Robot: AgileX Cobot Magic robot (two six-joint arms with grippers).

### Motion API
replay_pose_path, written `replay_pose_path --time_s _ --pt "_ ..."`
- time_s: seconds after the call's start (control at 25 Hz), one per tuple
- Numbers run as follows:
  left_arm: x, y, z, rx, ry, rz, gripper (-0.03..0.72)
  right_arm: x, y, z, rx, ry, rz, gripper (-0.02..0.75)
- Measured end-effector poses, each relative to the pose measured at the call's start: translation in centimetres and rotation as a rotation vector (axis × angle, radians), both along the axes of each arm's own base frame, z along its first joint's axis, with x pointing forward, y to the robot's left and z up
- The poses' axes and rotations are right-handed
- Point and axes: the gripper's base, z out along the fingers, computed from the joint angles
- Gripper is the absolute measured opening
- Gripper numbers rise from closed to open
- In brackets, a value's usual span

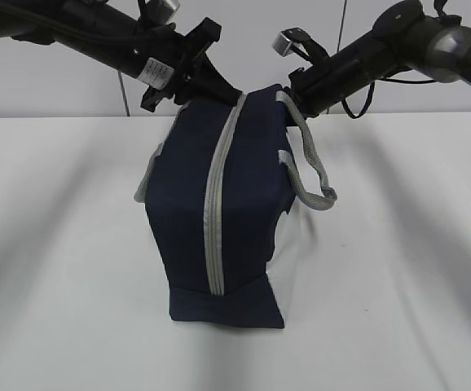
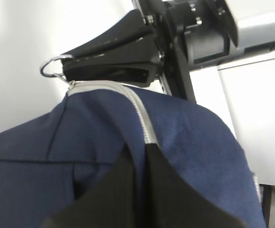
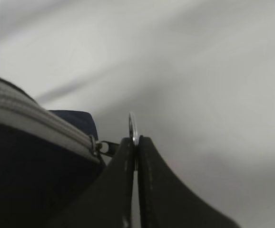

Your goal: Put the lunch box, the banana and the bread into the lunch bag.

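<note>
The navy lunch bag [image 1: 182,212] stands mid-table with its grey zipper [image 1: 217,187] running closed over the top and down the front. My left gripper [image 1: 166,96] is shut on a fold of the bag's navy fabric [image 2: 104,133] beside the zipper [image 2: 141,114], at the bag's far top end [image 2: 138,154]. My right gripper [image 1: 297,88] is shut on the zipper's metal pull ring [image 3: 133,126], which hangs from the slider [image 3: 95,145] at the bag's far end. The ring also shows in the left wrist view [image 2: 49,67]. The lunch box, banana and bread are out of view.
The white table [image 1: 56,261] surrounds the bag. A grey strap handle [image 1: 315,175] hangs off the bag's right side. Both black arms reach in from the top corners. A white wall stands behind.
</note>
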Motion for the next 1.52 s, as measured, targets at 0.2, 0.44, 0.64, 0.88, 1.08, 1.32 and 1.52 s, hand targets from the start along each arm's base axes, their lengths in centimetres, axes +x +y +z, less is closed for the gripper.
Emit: replay_pose_path --time_s 0.2,0.44,0.64,0.88,1.08,1.32,1.52 --pt "-0.3 0.1 0.7 0.012 -0.027 -0.004 0.011 -0.1 -0.1 0.1 -0.011 0.011 0.006 -0.016" --pt "-0.3 0.0 0.6 0.019 -0.034 -0.001 0.011 -0.2 -0.3 0.0 -0.037 0.055 -0.032 -0.016" --pt "-0.4 0.0 0.7 0.020 -0.031 -0.012 0.011 -0.1 -0.2 0.5 0.011 0.075 -0.058 0.003" --pt "-1.1 0.1 1.7 0.022 -0.035 -0.050 0.238 0.3 -0.5 3.2 0.063 0.038 -0.118 0.330" --pt "-1.3 0.1 2.0 0.033 -0.039 -0.065 0.502 0.1 -0.4 6.7 0.131 0.053 -0.202 0.465" --pt "-1.6 1.1 2.6 0.111 -0.066 -0.068 0.537 -0.5 -0.9 8.8 0.150 0.196 -0.386 0.471" --pt "-2.3 3.6 5.3 0.287 -0.126 0.027 0.539 -1.1 -1.4 10.7 0.148 0.260 -0.510 0.463"
